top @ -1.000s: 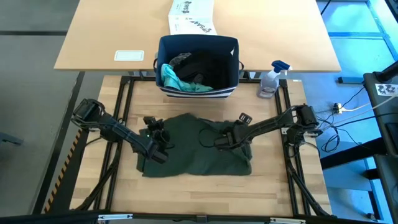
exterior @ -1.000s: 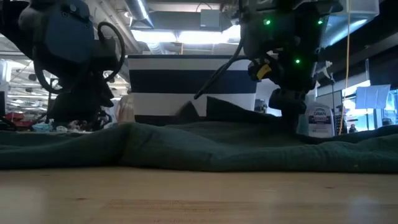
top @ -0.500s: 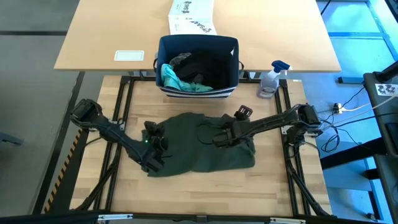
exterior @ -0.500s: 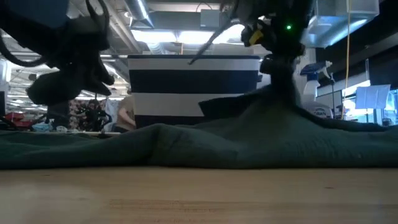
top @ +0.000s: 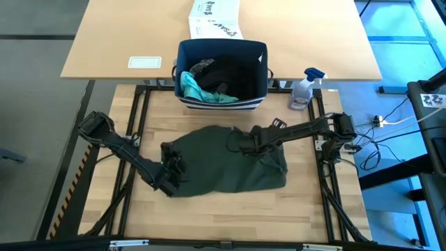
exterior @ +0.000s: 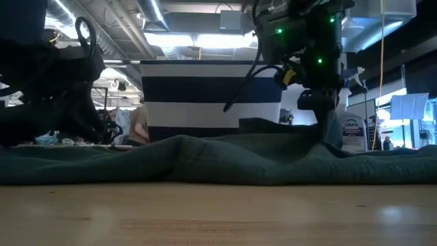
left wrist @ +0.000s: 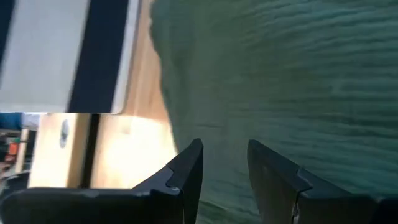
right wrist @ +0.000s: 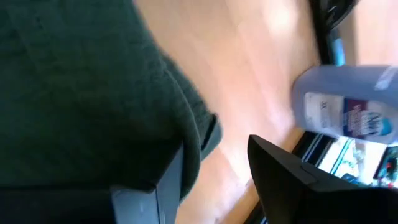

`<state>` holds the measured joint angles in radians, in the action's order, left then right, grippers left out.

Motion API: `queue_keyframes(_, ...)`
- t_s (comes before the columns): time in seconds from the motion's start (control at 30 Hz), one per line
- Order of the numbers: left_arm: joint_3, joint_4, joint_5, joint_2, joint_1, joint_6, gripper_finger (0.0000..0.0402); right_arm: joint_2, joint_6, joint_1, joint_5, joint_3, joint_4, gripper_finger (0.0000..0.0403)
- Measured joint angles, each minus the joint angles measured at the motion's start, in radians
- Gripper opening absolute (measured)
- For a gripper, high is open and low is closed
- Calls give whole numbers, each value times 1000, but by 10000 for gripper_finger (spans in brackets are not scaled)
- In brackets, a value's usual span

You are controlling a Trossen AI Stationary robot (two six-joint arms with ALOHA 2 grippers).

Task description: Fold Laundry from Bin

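Risk: likely bunching or a crooked fold if either claw drags the loose green shirt (top: 226,164) unevenly; possible knock to the spray bottle (top: 302,88) at the worktop's far right corner.

Left claw (top: 172,176): low at the shirt's left edge, fingers parted with cloth between them, hold uncertain.

Right claw (top: 244,143): stretched across near the shirt's far edge, fingers apart, grip cannot be told.

Bin (top: 259,54): at the worktop's far edge, teal and black pieces inside.
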<state>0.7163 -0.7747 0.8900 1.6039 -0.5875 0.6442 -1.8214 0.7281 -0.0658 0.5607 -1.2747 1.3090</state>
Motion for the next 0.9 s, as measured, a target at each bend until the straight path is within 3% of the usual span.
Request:
queue_keyframes(0.27, -7, 44, -18, 0, -3, -41, 120, 0, -15, 41, 21, 0, -69, 177)
queue_keyframes(0.47, 78, -15, -115, 0, -1, -77, 120, 0, -145, 60, -189, -96, 7, 177)
queue_keyframes(0.6, 133, -22, -114, 0, -1, -105, 120, 16, -209, 58, -153, -153, -16, 177)
queue_keyframes(0.77, 116, 7, -55, 0, -1, -73, 120, 31, -218, 60, -60, -150, -37, 177)
queue_keyframes(0.9, 56, 96, -60, 0, -1, -70, 120, 31, -209, 42, -139, -150, -119, 177)
